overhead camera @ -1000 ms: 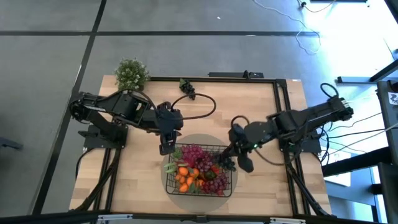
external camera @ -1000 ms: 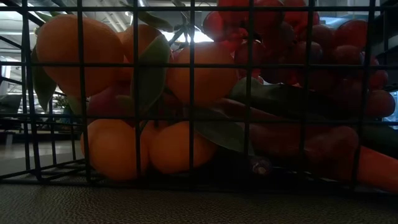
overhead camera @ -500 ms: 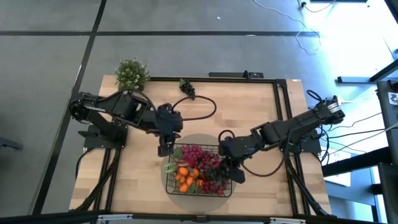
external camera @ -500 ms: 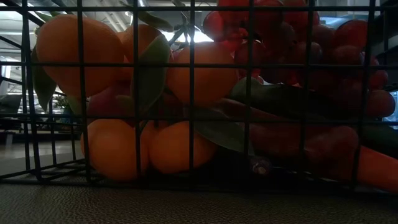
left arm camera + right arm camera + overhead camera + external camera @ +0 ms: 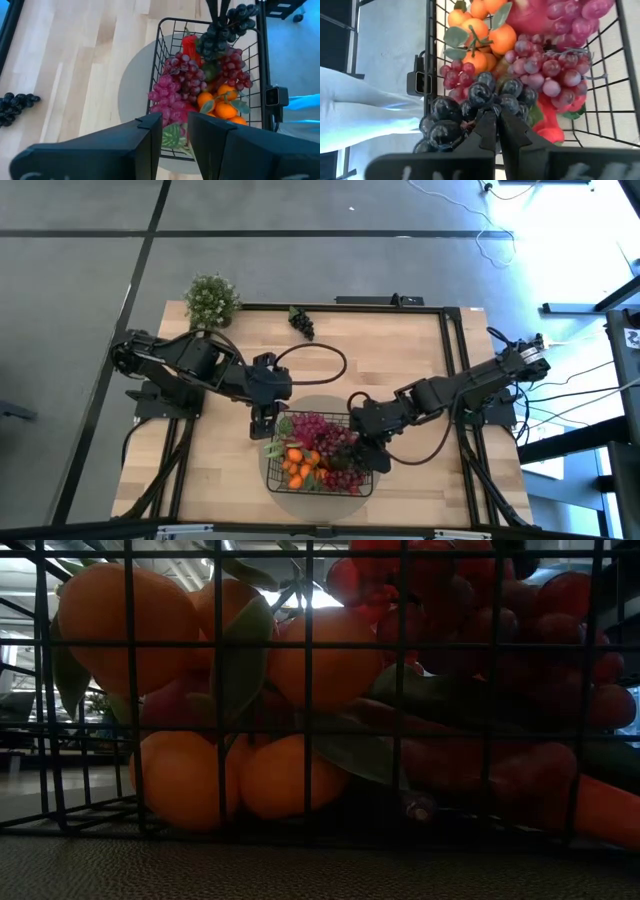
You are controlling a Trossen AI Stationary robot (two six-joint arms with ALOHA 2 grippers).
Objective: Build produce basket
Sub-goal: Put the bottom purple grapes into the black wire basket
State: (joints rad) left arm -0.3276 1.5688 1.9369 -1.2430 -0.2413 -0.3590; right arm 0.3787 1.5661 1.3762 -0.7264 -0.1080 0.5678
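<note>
Over the basket (image 5: 432, 45) (well filled), right gripper (image 5: 496, 125) pinches black grapes (image 5: 470, 107).

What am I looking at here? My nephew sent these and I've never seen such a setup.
Two dark robot arms work at a wooden table, filling a black wire basket with toy produce. The high picture looks straight down from above. The low one sits at table height, pressed up to the basket's mesh, showing oranges and red grapes. The other two come from cameras on each arm's wrist.

The right gripper has its fingers shut on a bunch of black grapes, held over the basket. The left gripper hangs open beside the basket's edge, holding nothing.

Another black grape bunch lies at the table's far side, near a black cable. A small potted plant stands at a corner.
</note>
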